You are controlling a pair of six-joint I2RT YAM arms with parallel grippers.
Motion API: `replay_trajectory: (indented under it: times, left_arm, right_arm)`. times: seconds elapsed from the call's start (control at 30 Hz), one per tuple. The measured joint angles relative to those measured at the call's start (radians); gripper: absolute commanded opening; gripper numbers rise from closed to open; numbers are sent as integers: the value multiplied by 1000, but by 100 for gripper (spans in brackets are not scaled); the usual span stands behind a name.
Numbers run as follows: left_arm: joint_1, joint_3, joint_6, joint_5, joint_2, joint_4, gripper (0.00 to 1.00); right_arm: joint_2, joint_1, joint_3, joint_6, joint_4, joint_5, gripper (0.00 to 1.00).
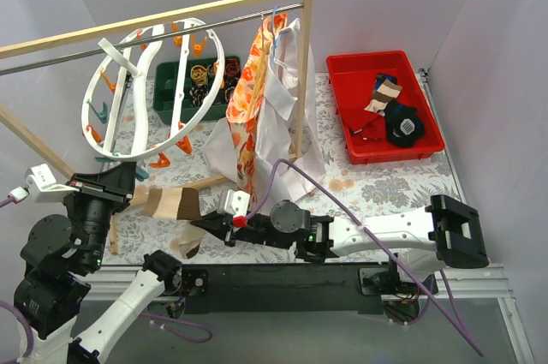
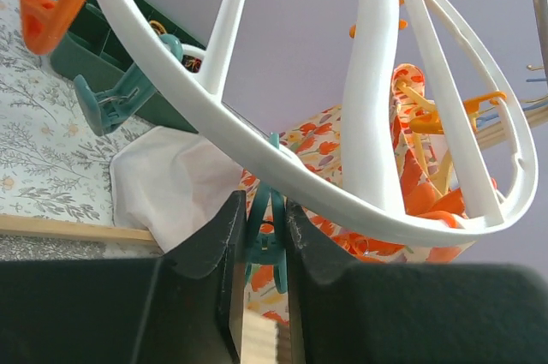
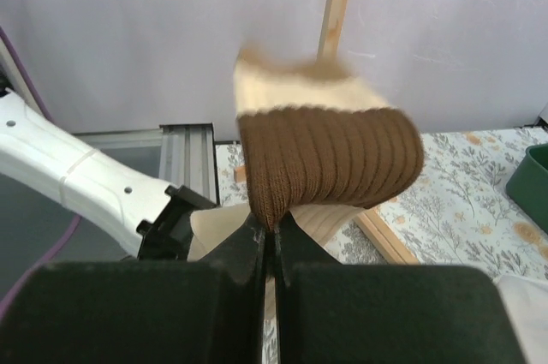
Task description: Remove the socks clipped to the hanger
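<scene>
The white wheel-shaped hanger (image 1: pixel 154 90) hangs from the metal rail at the back left, and its rim fills the left wrist view (image 2: pixel 257 137). My left gripper (image 1: pixel 128 177) is at its lowest rim, shut on a teal clip (image 2: pixel 270 240) that hangs from the rim. My right gripper (image 1: pixel 199 225) is shut on a tan-and-brown sock (image 1: pixel 171 204), pinching its brown folded edge (image 3: pixel 330 158) just right of the left gripper. The sock's far end is hidden, so I cannot tell whether a clip holds it.
A red bin (image 1: pixel 342 103) at the back right holds a tan-and-brown sock (image 1: pixel 385 90) and a black sock (image 1: pixel 402 124). An orange floral garment (image 1: pixel 248 98) and a white shirt (image 1: pixel 287 107) hang on the wooden rack (image 1: pixel 304 64). A green bin (image 1: pixel 167 94) stands behind the hanger.
</scene>
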Motion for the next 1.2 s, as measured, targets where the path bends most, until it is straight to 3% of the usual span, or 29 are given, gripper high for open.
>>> replay_trajectory:
  times: [0.17,0.4,0.63,1.0,1.2]
  left_arm:
    - [0,0,1,1,0,4,0]
    - [0,0,2,27,0,4,32]
    - [0,1,0,88,-29,1,53]
    - [-1,35,12,252,-143,-20,56]
    - [-21,-10,-5,381,-219,-10,59]
  right_arm:
    - [-91,0,-58,21,-78,-7,1]
    - [-298,0,-157,66,-253,-11,1]
    - [-555,0,-300,112,-445,136,1]
    - [-781,-14,-434,138,-653,496,1]
    - [-846,-179,-444,192,-757,621,1]
